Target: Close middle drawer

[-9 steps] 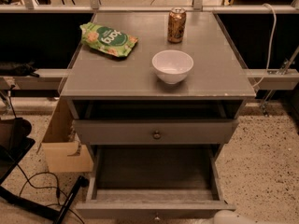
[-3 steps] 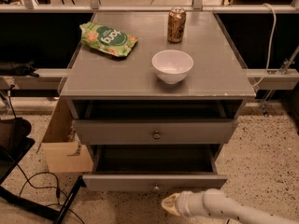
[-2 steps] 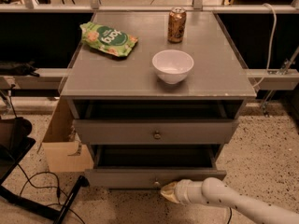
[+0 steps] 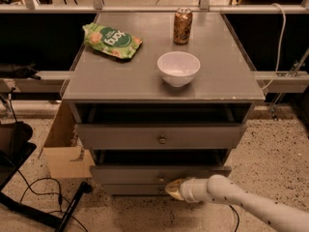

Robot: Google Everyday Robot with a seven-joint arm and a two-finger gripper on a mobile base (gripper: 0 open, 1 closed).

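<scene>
Grey wood: the middle drawer (image 4: 125, 174), lower centre, juts slightly forward, its long axis running left to right under the counter (image 4: 120, 76). The gripper (image 4: 175, 188) sits at its front panel, just below-right of the knob (image 4: 161, 179); pinched or spread, I cannot tell.

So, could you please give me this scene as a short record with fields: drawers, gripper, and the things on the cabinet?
middle drawer: slightly out, not fully closed
knob: small, at the centre of the middle drawer's front
gripper: low, at the middle drawer's front, just below and right of the knob
top drawer: also partly out
cabinet top: green snack bag, soda can, white bowl
floor, left: cardboard box
</scene>
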